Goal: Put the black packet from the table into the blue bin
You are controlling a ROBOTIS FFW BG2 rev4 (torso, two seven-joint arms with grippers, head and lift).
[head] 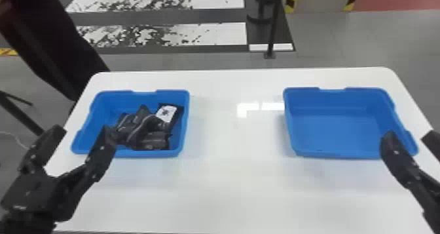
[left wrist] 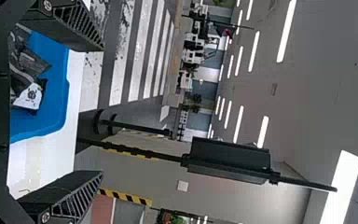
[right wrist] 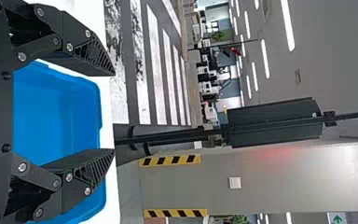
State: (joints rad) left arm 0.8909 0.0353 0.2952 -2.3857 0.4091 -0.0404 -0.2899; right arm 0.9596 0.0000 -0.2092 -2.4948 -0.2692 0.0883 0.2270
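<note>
Black packets [head: 152, 140] heaped in the blue bin [head: 113, 100] on my left, my left pincer [head: 82, 131] spread wide and empty near them, my right pincer [head: 410, 137] part open and empty by the other blue bin [head: 334, 128], both bins on the white desk [head: 235, 184].
</note>
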